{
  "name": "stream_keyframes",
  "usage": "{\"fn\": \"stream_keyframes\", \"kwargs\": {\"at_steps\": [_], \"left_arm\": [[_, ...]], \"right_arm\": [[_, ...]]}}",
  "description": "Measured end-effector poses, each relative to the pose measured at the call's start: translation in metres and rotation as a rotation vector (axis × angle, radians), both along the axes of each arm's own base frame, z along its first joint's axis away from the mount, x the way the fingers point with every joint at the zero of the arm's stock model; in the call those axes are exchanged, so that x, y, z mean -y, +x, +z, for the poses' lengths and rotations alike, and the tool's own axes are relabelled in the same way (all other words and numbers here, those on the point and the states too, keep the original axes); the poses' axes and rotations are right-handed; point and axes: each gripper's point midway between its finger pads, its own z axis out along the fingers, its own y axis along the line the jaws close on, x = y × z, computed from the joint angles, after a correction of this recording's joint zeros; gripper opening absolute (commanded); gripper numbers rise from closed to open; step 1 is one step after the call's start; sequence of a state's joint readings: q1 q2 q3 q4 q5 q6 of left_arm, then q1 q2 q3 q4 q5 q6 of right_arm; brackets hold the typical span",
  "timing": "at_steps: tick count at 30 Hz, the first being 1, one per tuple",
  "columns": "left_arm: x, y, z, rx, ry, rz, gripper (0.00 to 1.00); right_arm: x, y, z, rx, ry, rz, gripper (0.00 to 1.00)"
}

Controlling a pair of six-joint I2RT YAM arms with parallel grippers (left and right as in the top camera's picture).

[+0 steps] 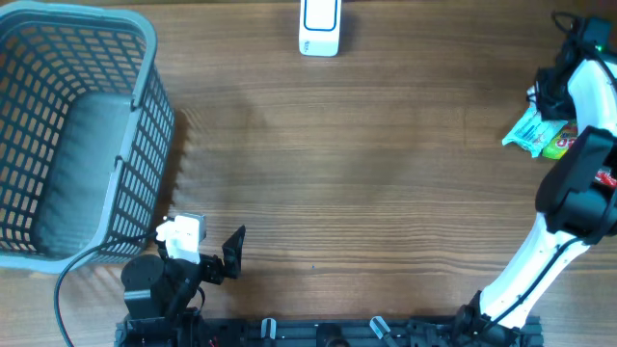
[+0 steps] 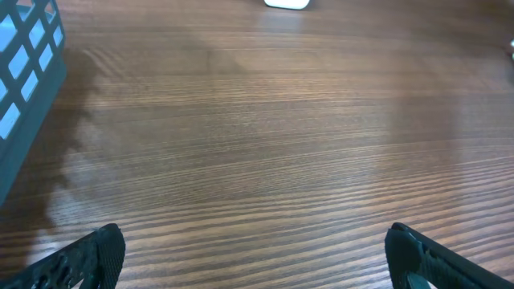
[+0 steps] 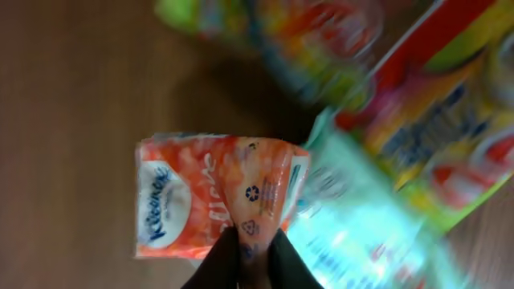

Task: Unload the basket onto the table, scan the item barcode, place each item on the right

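**Pinching the tissue pack at the far right of the surface**

Seen from the right wrist camera, the right fingers (image 3: 218,261) are clamped on a fold of wrapper at one end of the orange tissue pack (image 3: 217,197). Whether the pack is lifted off the wood I cannot tell. It lies just beside a teal packet (image 3: 353,217) and a blurred, brightly coloured bag (image 3: 450,136). From overhead this cluster sits at the right edge of the surface (image 1: 366,164), partly hidden under the right arm. A white scanner (image 1: 319,29) stands at the far edge, well apart from it. The left fingers (image 2: 88,257) are spread wide apart over bare wood, near the grey basket (image 1: 145,58) on the left.
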State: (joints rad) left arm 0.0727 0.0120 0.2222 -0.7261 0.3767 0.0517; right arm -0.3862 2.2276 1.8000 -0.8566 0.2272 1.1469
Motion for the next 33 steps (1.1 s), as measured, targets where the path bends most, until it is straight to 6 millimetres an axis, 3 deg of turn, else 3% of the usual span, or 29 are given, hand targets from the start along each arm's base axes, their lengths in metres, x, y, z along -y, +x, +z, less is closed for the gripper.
{"fn": "stream_keyframes", "kwargs": {"at_steps": [2, 3, 6, 8, 11, 13, 16, 18, 22, 27, 28, 33], "left_arm": [[0.0, 0.0, 0.0, 0.0, 0.0, 0.0, 1.0], [0.0, 0.0, 0.0, 0.0, 0.0, 0.0, 1.0], [0.0, 0.0, 0.0, 0.0, 0.0, 0.0, 1.0], [0.0, 0.0, 0.0, 0.0, 0.0, 0.0, 1.0], [0.0, 0.0, 0.0, 0.0, 0.0, 0.0, 1.0], [0.0, 0.0, 0.0, 0.0, 0.0, 0.0, 1.0], [0.0, 0.0, 0.0, 0.001, 0.0, 0.0, 1.0], [0.0, 0.0, 0.0, 0.0, 0.0, 0.0, 1.0], [0.0, 0.0, 0.0, 0.0, 0.0, 0.0, 1.0], [0.0, 0.0, 0.0, 0.0, 0.0, 0.0, 1.0], [0.0, 0.0, 0.0, 0.0, 0.0, 0.0, 1.0], [0.0, 0.0, 0.0, 0.0, 0.0, 0.0, 1.0]], "right_arm": [[0.016, -0.01, -0.004, -0.026, -0.019, -0.029, 0.89], [0.021, -0.016, -0.002, -0.04, -0.021, -0.039, 1.0], [0.038, -0.029, 0.009, -0.072, -0.01, -0.007, 1.0], [0.045, -0.034, 0.035, -0.071, -0.015, 0.024, 1.0], [0.041, -0.041, 0.116, 0.02, -0.068, 0.061, 1.0], [0.02, -0.051, 0.198, 0.156, -0.143, 0.121, 1.0], [-0.034, -0.073, 0.294, 0.337, -0.215, 0.298, 1.0], [-0.08, -0.111, 0.338, 0.405, -0.226, 0.425, 1.0], [-0.122, -0.185, 0.381, 0.471, -0.29, 0.558, 1.0], [-0.161, -0.273, 0.404, 0.528, -0.39, 0.652, 1.0], [-0.172, -0.3, 0.411, 0.566, -0.432, 0.658, 1.0], [-0.195, -0.36, 0.42, 0.662, -0.529, 0.66, 1.0]]}}
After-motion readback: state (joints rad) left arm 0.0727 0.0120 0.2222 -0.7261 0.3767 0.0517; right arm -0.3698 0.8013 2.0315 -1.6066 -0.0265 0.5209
